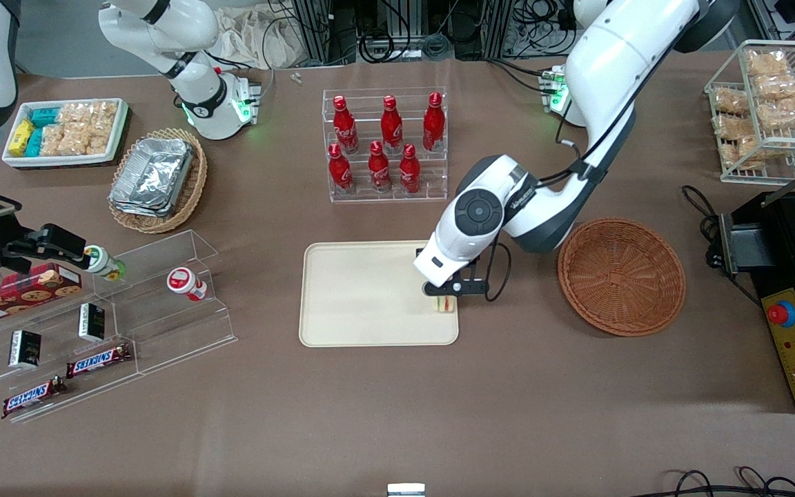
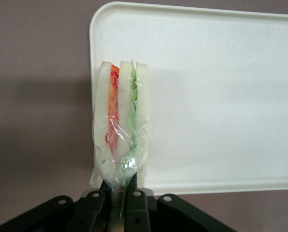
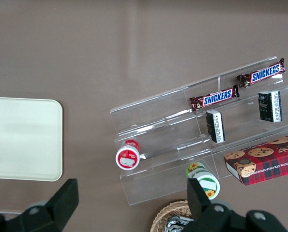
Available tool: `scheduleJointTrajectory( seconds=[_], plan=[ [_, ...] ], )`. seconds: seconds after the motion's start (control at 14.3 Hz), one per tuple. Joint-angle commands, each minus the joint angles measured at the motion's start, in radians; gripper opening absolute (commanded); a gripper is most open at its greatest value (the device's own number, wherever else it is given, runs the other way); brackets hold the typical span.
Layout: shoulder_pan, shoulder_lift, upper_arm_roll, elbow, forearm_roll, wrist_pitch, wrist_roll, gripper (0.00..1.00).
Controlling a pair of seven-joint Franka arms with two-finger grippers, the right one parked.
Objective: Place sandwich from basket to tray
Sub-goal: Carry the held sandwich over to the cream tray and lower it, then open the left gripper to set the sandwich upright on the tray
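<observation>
Carrying the sandwich in a firm pinch, the left arm's gripper hangs over the corner of the tray that lies nearest the basket. The wrist view shows the two fingers pressed against the narrow end of the plastic-wrapped wedge, whose white bread and its orange-red and green filling layers run edge-on away from the camera. From the front, the sandwich shows just below the fingers, over the tray's surface close to its rim; whether it touches the tray or hangs just above it cannot be told. The basket sits beside the tray, toward the working arm's end of the table, and nothing is visible inside it. By my reading the transfer is done and the placing step is in hand. The next move seems to call for lowering the wedge until it rests on the tray, then spreading the fingers and lifting straight up. Since the sandwich is so near the rim, a small shift toward the tray's middle first would make the release safer, as the thin wedge may tip over when let go.
</observation>
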Motion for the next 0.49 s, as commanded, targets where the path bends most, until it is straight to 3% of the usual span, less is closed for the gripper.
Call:
scheduleJointTrajectory(
  seconds=[0.0, 0.21, 0.28, 0.35, 0.42],
  plan=[
    [-0.017, 0.055, 0.006, 0.041, 0.05, 0.024, -0.03, 0.0],
    [-0.017, 0.074, 0.007, 0.043, 0.052, 0.041, -0.03, 0.0],
    [-0.016, 0.074, 0.007, 0.043, 0.048, 0.042, -0.033, 0.2],
    [-0.014, 0.071, 0.007, 0.044, 0.049, 0.042, -0.043, 0.88],
    [-0.011, 0.06, 0.007, 0.046, 0.052, 0.032, -0.062, 1.0]
  ],
)
